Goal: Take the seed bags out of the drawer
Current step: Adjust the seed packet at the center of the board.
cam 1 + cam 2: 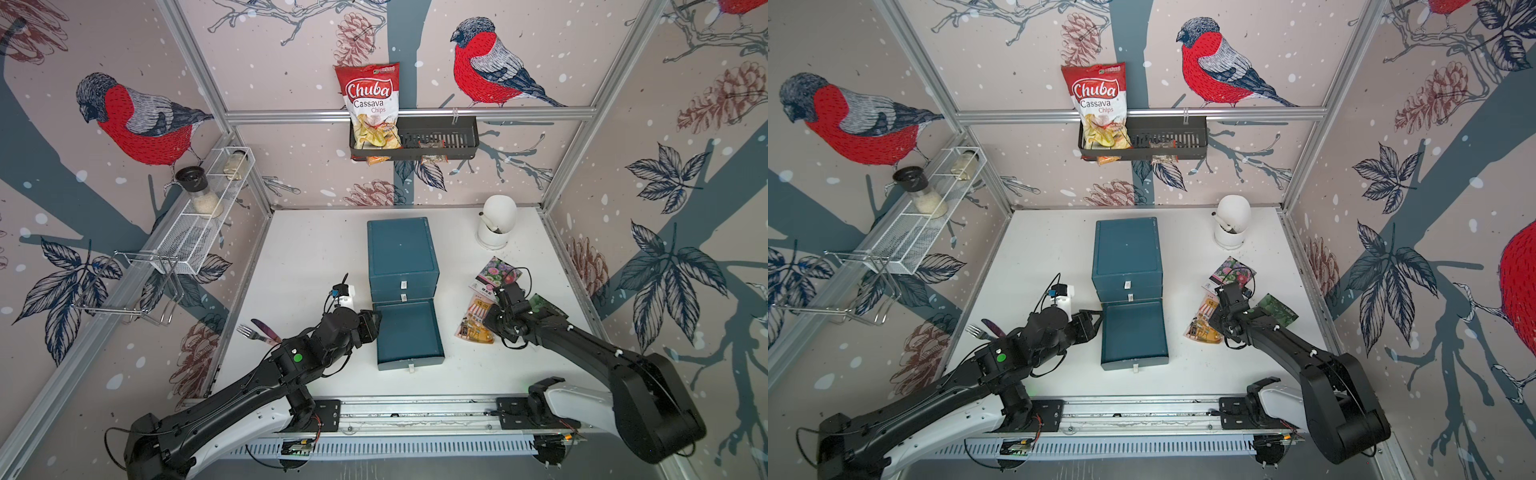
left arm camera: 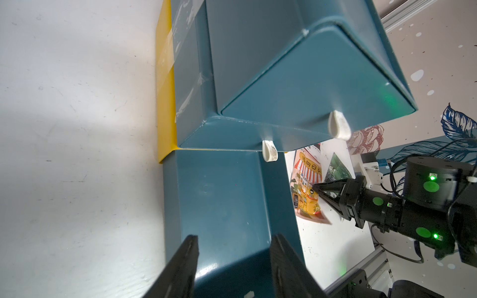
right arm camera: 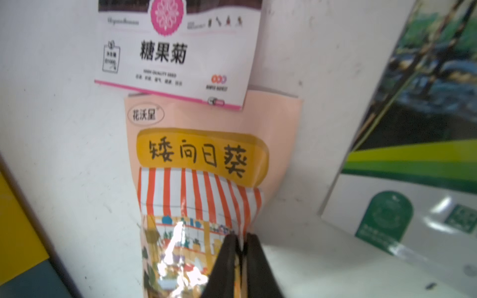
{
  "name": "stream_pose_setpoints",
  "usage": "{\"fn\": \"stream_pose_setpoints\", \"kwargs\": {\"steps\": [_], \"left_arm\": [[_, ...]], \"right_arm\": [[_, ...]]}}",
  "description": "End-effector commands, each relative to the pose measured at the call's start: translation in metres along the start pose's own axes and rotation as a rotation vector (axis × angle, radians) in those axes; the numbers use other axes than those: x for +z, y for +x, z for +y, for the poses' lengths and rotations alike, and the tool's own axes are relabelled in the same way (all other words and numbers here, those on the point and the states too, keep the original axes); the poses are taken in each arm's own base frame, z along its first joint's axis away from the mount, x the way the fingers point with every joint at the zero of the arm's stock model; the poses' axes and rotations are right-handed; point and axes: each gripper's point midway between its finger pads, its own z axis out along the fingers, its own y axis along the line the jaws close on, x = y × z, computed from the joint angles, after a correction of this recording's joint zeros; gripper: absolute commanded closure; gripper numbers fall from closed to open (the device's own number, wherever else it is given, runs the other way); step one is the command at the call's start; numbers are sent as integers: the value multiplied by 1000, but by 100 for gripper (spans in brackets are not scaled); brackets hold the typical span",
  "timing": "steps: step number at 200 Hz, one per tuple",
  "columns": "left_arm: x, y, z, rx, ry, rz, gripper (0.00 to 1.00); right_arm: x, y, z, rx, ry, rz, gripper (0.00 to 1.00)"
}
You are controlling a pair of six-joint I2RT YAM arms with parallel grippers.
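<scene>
In both top views, a dark teal metal cabinet (image 1: 401, 245) sits in the middle of the white bench (image 1: 307, 257). Its bottom drawer (image 1: 409, 332), a shallow teal tray, is pulled out toward six o'clock and looks empty. All three seed bags lie on the bench at three o'clock from the drawer: a glossy flat packet with pink-purple flowers and a white band (image 1: 496, 274), a flat orange-yellow packet with a cartoon shop (image 1: 473, 328), and a green-and-white flat packet (image 1: 546, 307) partly under the right arm.

The right claw (image 1: 489, 318) is directly over the orange packet, whose long axis runs roughly twelve to six. The pink packet is at twelve o'clock from the claw and the green one at three. The right arm is much the nearer, reaching in from five o'clock with its wrist tipped down. The left arm lies low from seven o'clock, with the left claw (image 1: 376, 322) just beside the drawer's nine o'clock wall.

Left wrist view: the left claw (image 2: 235, 237) has its fingers apart, with the drawer's floor seen between them.

Right wrist view: the right claw (image 3: 240, 240) has its tips almost together, with a thin slit showing, at the orange packet's side edge. Whether they pinch the foil I cannot tell. By my judgement, only letting go and lifting clear is left.
</scene>
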Motion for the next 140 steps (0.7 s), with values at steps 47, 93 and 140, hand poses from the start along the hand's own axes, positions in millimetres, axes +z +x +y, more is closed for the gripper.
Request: {"fn": "stream_pose_setpoints", "kwargs": {"steps": [47, 93, 140], "left_arm": [[-8, -21, -15, 30, 25, -67, 46], [-17, -40, -19, 40, 16, -122, 42], [-18, -59, -16, 16, 15, -146, 41]], "right_arm": [[-32, -2, 10, -35, 57, -82, 42], [-86, 7, 60, -167, -8, -196, 40], [-105, 45, 113, -271, -199, -167, 65]]}}
